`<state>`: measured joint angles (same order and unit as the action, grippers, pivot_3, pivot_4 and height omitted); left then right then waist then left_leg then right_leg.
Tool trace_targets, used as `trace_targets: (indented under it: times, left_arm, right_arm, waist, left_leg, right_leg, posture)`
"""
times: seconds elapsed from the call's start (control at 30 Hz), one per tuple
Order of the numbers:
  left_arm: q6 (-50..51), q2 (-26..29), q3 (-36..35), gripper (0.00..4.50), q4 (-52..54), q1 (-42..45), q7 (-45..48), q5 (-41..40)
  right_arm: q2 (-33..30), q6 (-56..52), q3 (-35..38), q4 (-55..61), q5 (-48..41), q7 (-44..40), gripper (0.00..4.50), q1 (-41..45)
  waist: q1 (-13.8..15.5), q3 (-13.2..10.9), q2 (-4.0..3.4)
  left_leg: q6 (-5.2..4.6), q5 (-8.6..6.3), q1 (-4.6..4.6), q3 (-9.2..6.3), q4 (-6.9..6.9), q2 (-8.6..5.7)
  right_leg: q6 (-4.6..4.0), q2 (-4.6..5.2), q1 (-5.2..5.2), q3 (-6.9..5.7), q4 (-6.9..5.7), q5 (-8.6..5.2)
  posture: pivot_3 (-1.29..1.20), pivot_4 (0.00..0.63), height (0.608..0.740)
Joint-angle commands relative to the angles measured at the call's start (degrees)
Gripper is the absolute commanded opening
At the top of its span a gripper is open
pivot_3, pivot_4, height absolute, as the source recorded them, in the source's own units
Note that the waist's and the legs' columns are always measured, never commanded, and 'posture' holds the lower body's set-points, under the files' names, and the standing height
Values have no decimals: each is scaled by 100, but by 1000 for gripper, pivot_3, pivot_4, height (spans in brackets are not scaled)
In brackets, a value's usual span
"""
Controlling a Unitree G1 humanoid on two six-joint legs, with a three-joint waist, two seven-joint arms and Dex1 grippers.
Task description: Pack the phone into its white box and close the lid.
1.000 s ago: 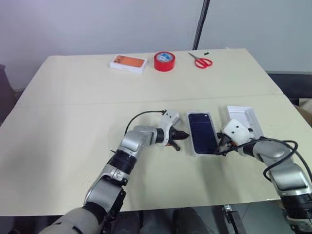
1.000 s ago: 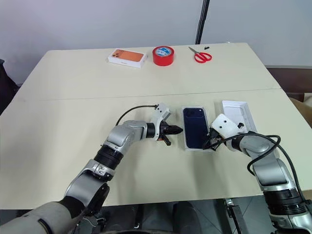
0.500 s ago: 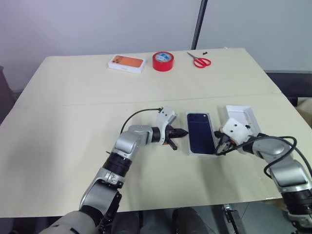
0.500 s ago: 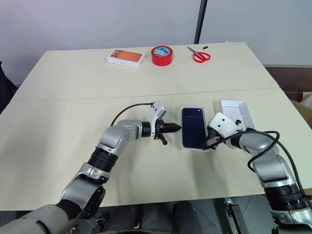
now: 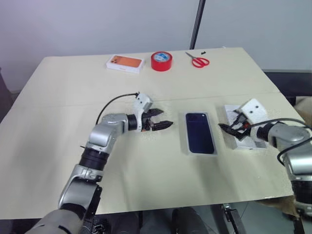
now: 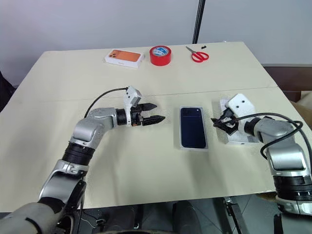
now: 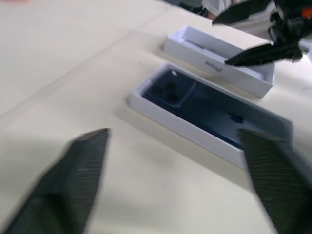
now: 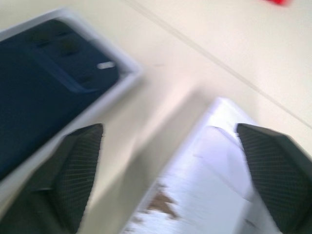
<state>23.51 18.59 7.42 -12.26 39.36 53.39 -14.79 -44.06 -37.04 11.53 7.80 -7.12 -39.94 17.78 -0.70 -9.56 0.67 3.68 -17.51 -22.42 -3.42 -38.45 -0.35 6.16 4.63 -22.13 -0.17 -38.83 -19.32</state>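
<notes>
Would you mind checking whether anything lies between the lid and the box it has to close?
Nothing visible does. The lid lies open side up just right of the box, which already holds the phone; only bare table separates them. The open right gripper hovers over the lid's left edge.

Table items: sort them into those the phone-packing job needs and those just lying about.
Needed: phone, lying in the white box; lid, open side up, to the phone's right.

Lying about: orange-topped box, red tape roll, red scissors.
</notes>
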Motion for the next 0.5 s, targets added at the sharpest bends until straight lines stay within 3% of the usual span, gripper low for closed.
trace_targets:
  times: [0.03, 0.3, 0.5]
  left_arm:
    - [-786, 208, -102, 4419, 92, -272, 440, -60]
    - [-946, 621, -505, 4419, 804, -1056, 1522, -1010]
    - [-1216, 752, -507, 4419, 888, -1164, 1671, -1032]
  right_arm:
    - [101, -378, 110, 399, -83, 268, 4379, -244]
    - [161, -1730, 415, 1696, -372, 654, 4379, -1086]
    - [-42, -2631, 102, 1371, -472, 788, 4379, -155]
  waist:
    - [-1, 1, -1]
    - [-2, 1, -2]
    - [-26, 2, -4]
  left_leg:
    - [0, 0, 1, 2, 4, 0]
    - [-1, 0, -2, 3, 8, 1]
    - [-6, 3, 3, 7, 8, 1]
  right_leg:
    - [0, 1, -1, 1, 0, 0]
    - [0, 2, -5, 4, -1, 0]
    - [0, 1, -6, 7, -11, 0]
  posture:
    - [0, 150, 740]
    - [0, 150, 740]
    - [0, 150, 740]
